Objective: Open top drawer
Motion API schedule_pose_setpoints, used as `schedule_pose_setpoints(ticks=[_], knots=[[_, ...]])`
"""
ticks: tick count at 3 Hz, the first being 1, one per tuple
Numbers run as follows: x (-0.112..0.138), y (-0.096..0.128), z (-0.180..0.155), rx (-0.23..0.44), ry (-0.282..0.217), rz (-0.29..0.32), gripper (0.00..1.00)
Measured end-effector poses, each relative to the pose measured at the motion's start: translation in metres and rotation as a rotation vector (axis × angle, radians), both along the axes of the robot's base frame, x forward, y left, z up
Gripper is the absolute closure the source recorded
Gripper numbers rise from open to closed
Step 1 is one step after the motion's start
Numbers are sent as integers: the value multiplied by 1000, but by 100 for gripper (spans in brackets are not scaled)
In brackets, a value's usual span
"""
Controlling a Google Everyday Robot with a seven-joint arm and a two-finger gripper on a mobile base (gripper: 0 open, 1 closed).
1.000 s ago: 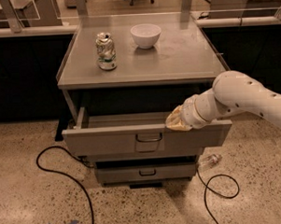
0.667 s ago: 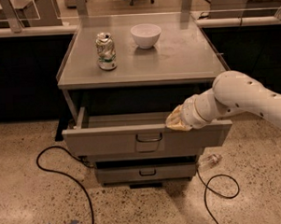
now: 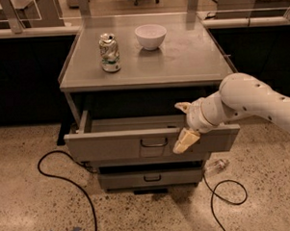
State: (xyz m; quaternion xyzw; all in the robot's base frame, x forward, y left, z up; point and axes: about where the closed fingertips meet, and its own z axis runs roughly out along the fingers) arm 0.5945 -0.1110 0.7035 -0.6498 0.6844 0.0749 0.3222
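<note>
The grey top drawer (image 3: 108, 147), with a dark loop handle (image 3: 154, 143), is seen pulled out under the tabletop's (image 3: 181, 63) front edge. The gripper (image 3: 184, 124) is held at its front, jaws spread apart. The can's (image 3: 109, 52) label cannot be read.

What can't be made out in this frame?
1. Top drawer inside, camera view: mostly hidden by its front and the cabinet top.
2. Pincer, at the drawer front right of the handle: contact hidden by its own body.
3. Arm: cut by right edge.
4. Can label: too small.
</note>
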Motion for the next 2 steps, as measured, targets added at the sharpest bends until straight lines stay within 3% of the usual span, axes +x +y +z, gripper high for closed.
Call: schedule_pose_setpoints(ticks=[2], knots=[[6,-7,-9,-9,25,-15,0]])
